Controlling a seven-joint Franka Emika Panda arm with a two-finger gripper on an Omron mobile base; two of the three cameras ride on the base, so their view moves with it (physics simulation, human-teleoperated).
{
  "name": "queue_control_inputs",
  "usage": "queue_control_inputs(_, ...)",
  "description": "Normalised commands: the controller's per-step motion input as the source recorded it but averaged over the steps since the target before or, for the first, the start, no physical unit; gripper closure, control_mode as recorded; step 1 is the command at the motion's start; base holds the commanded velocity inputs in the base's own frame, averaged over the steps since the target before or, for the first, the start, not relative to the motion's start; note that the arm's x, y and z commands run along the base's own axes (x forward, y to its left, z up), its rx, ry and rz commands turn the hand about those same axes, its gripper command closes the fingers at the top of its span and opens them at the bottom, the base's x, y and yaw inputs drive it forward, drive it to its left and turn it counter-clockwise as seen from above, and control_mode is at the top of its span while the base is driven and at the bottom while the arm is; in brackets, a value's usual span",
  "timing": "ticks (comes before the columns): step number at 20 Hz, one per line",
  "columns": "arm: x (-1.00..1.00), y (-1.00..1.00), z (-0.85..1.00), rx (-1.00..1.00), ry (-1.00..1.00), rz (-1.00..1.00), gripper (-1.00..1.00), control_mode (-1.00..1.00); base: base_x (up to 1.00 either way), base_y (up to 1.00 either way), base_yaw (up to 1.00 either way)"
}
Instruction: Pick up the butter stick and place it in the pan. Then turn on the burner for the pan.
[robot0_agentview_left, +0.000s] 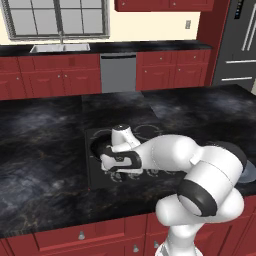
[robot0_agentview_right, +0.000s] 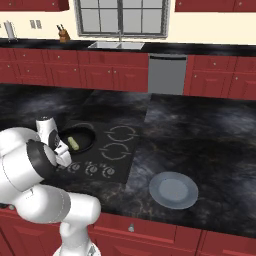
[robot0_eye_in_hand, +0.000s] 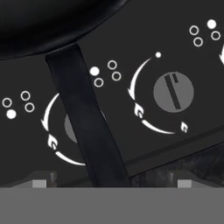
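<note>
The pan (robot0_agentview_right: 85, 141) is a black skillet on the front left burner of the black cooktop (robot0_agentview_right: 125, 165), and it covers most of that burner's ring. Inside it lies the pale yellow butter stick (robot0_agentview_right: 74, 143). My gripper (robot0_eye_in_hand: 111, 183) hangs open over the cooktop's front knob strip and holds nothing. In the hand view the pan's straight handle (robot0_eye_in_hand: 83, 127) runs down between my two spread fingertips (robot0_eye_in_hand: 39, 183), with the pan's rim (robot0_eye_in_hand: 39, 30) at the top. One grey knob (robot0_eye_in_hand: 173, 92) shows in full to the right of the handle. A second knob (robot0_eye_in_hand: 69, 127) is half hidden behind it.
A grey-blue plate (robot0_agentview_right: 173, 190) lies on the dark counter right of the cooktop. Two bare burner rings (robot0_agentview_right: 121, 133) sit on the cooktop's right half. My white arm (robot0_agentview_left: 200, 175) covers much of the cooktop in the left base view. Sink and dishwasher stand across the aisle.
</note>
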Motion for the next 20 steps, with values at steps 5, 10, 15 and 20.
queue_control_inputs(5, 0.0, 0.0, -0.02, 0.0, 0.0, 0.0, -1.0, -1.0, 0.0, 0.0, 0.0)
queue_control_inputs(10, 0.0, 0.0, -0.08, 0.0, 0.0, 0.0, 1.0, -1.0, 0.0, 0.0, 0.0)
queue_control_inputs(15, 0.0, 0.0, 0.0, 0.0, 0.0, 0.0, 1.0, -1.0, 0.0, 0.0, 0.0)
queue_control_inputs(20, -0.14, -0.05, 0.12, 0.0, 0.0, 0.0, 1.0, -1.0, 0.0, 0.0, 0.0)
